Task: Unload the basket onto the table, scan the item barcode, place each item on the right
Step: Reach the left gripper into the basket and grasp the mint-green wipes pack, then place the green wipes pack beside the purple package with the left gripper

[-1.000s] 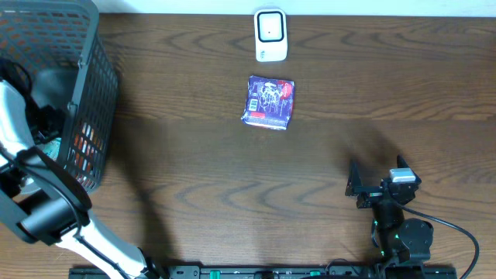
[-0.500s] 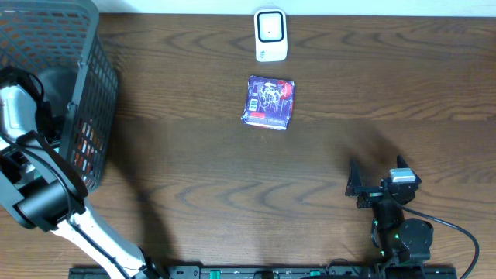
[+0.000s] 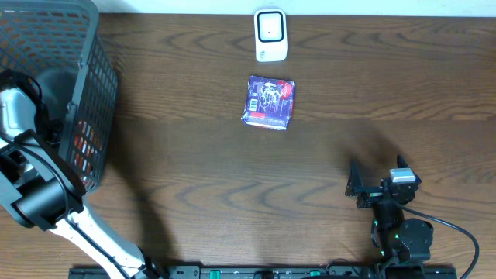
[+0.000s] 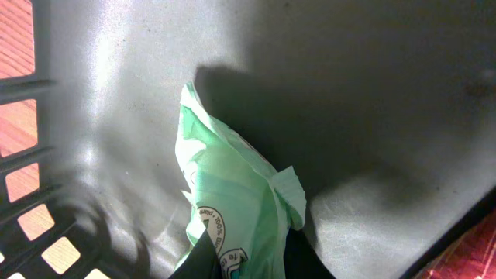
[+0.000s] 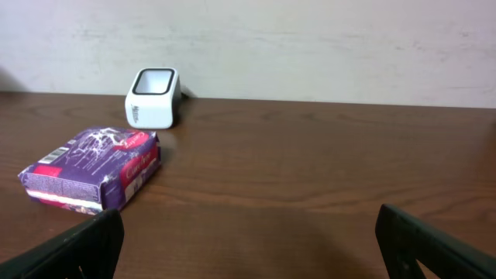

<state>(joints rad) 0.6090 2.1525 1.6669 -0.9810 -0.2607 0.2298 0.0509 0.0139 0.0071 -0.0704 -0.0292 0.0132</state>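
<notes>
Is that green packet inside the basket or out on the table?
Inside. The left wrist view shows the green packet against the floor of the basket, pinched by the left fingers.

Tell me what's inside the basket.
A green packet sits in the basket, the left gripper with jaws shut on its lower end. The left arm and the mesh wall hide the rest; other contents can't be confirmed.

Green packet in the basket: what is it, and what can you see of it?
The green packet is a soft, pale green plastic pouch. It is crinkled, with a folded sealed flap on one side and a round white printed mark near its lower end. It sits inside the dark basket, against the grey bottom, where it casts a shadow. The left pincer is closed on its lower end.
</notes>
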